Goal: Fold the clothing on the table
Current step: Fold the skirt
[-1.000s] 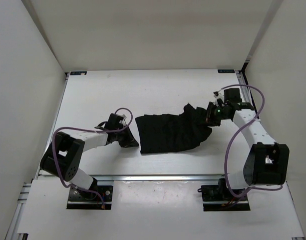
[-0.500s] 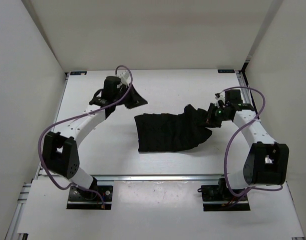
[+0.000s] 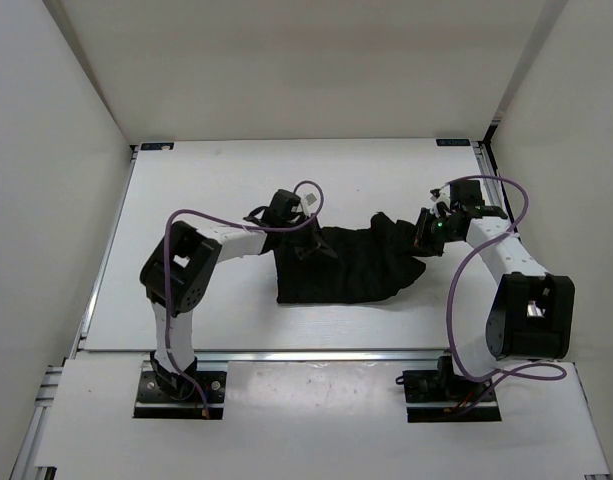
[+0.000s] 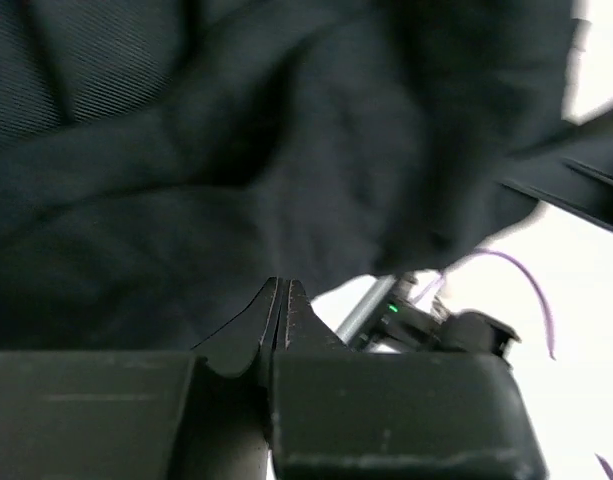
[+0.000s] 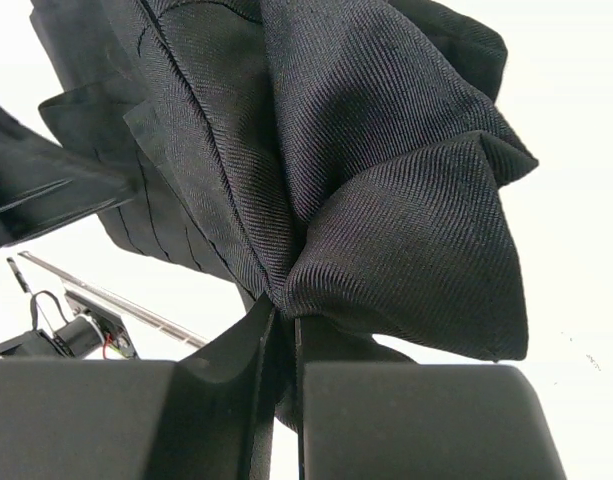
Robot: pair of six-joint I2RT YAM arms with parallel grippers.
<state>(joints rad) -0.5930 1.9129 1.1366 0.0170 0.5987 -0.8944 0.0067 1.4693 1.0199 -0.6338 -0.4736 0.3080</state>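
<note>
Swinging in from the far-left part of the table [image 3: 186, 190], where it hovered half a second ago, the left arm now reaches across to the far-left end of the clothing [image 3: 351, 265]. Left gripper [image 3: 308, 243] sits right over the garment's upper-left corner in the overhead view. From the left wrist camera its fingertips [image 4: 282, 300] are pressed together with barely a sliver between them, dark blurred cloth filling the view just beyond; whether any fabric is pinched there, I cannot tell.

Moving to the middle: the black pleated clothing lies spread on the white table, roughly centre and a little toward the right, its left part flat with lengthwise pleats, its right end drawn up into a bunch.

Over on the right, the right gripper [image 3: 426, 232] is at that raised end, unchanged from the earlier pictures. The right wrist view shows its fingers [image 5: 276, 330] clamped tight on a gathered fold of the clothing [image 5: 386, 200], cloth fanning out above the pinch.
</note>
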